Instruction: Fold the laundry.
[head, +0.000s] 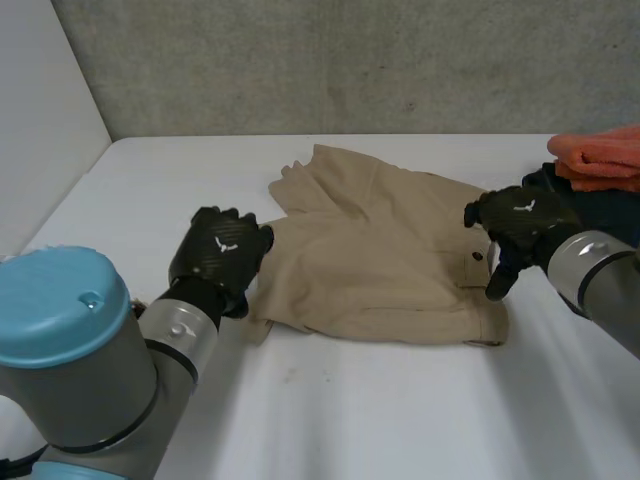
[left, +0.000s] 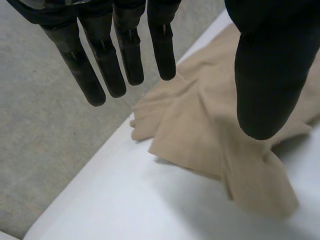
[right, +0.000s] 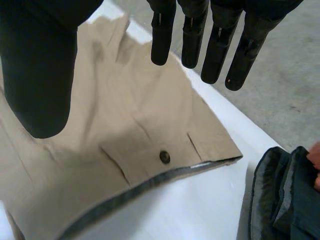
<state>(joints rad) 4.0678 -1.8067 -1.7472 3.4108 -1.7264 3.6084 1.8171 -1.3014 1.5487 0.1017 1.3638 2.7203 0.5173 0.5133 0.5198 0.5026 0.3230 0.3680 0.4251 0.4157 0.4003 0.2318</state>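
Observation:
Beige shorts (head: 380, 265) lie spread out and rumpled on the white table (head: 380, 420), the waistband with a dark button (right: 164, 157) at the right. My left hand (head: 220, 250) hovers at the shorts' left edge, fingers (left: 100, 60) straight and thumb (left: 267, 85) apart, holding nothing; the leg hem (left: 215, 145) lies below it. My right hand (head: 520, 225) is over the waistband end, fingers (right: 215, 45) straight above the cloth (right: 125, 135), open and empty.
A pile of dark blue (head: 600, 205) and orange (head: 600, 155) clothes sits at the table's right edge, close beside my right hand; the dark garment (right: 285, 195) lies just past the waistband. A grey wall stands behind the table.

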